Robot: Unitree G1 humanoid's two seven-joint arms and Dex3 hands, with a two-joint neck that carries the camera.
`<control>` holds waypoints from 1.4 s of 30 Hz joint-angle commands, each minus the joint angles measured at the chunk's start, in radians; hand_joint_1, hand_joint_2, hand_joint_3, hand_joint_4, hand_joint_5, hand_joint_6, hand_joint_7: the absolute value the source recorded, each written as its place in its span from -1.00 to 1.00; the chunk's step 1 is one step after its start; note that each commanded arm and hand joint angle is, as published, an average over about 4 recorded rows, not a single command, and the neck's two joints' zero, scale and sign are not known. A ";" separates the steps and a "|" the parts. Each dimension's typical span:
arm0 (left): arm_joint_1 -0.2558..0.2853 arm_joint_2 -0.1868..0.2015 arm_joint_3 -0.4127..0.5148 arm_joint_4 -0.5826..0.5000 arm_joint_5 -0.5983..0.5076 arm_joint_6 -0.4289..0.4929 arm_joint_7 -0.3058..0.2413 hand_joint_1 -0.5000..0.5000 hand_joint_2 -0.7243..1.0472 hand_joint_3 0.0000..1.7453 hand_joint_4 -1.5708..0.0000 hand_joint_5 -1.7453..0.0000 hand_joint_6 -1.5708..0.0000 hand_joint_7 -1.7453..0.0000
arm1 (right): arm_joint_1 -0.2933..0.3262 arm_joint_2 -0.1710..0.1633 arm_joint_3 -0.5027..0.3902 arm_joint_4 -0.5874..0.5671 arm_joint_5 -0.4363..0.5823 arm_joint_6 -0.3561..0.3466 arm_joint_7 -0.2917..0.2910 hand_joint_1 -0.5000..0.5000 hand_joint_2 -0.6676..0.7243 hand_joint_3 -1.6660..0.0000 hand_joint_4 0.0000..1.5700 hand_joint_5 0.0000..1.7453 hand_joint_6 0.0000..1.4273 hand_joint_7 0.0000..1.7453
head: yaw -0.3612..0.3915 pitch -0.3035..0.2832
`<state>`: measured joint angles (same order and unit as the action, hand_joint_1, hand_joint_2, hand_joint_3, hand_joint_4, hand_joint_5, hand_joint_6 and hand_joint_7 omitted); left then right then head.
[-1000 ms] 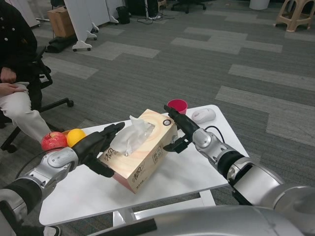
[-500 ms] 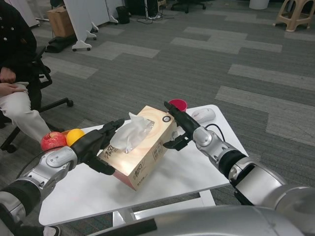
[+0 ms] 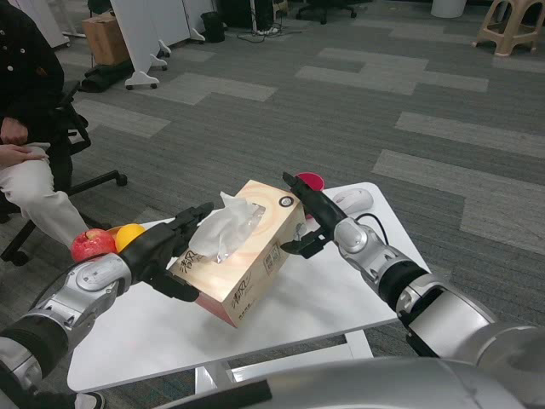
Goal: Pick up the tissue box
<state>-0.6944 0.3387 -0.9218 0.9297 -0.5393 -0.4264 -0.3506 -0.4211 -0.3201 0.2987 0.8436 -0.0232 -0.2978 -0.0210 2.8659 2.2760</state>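
Observation:
The tissue box [image 3: 243, 256], tan cardboard with a white tissue sticking out of its top, is off the white table [image 3: 324, 298] and tilted. It is clamped between both hands. My left hand [image 3: 166, 251] presses on its left end, fingers along the side. At the right end my right hand [image 3: 311, 217] presses with its fingers stretched along the top edge and the thumb below. The box's underside and its shadow show a gap above the tabletop.
A red apple [image 3: 92, 244] and an orange [image 3: 129, 235] lie at the table's left edge, behind my left hand. A pink cup [image 3: 310, 181] and a white computer mouse [image 3: 351, 200] sit at the far right. A person [image 3: 25, 128] sits on a chair at the left.
Both hands have raised the tissue box a little higher off the table, staying pressed on its two ends. The other things have not moved.

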 commanded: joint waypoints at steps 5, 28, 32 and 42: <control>-0.017 -0.025 0.024 -0.049 -0.008 -0.032 0.009 1.00 0.80 -0.90 1.00 1.00 1.00 1.00 | 0.006 0.059 0.004 -0.044 0.008 -0.060 0.036 0.42 -0.61 0.07 -0.49 0.67 -1.00 -1.00 | 0.002 0.003; -0.018 -0.001 0.057 -0.096 0.010 -0.032 0.007 1.00 0.80 -0.90 1.00 1.00 1.00 1.00 | 0.007 0.058 -0.027 -0.076 0.008 -0.060 0.036 0.42 -0.64 0.05 -0.49 0.67 -1.00 -1.00 | 0.009 0.008; -0.018 0.001 0.063 -0.107 0.011 -0.032 0.007 1.00 0.80 -0.90 1.00 1.00 1.00 1.00 | 0.007 0.057 -0.028 -0.083 0.008 -0.060 0.035 0.42 -0.64 0.05 -0.49 0.67 -1.00 -1.00 | 0.009 0.009; -0.017 0.006 0.077 -0.123 0.019 -0.032 0.007 1.00 0.80 -0.90 1.00 1.00 1.00 1.00 | 0.007 0.054 -0.034 -0.102 0.008 -0.060 0.035 0.42 -0.64 0.05 -0.49 0.67 -1.00 -1.00 | 0.008 0.010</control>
<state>-0.6912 0.3749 -0.8649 0.8484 -0.5094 -0.4270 -0.3516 -0.4111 -0.3187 0.2443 0.7834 -0.0232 -0.3040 -0.0199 2.8738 2.2863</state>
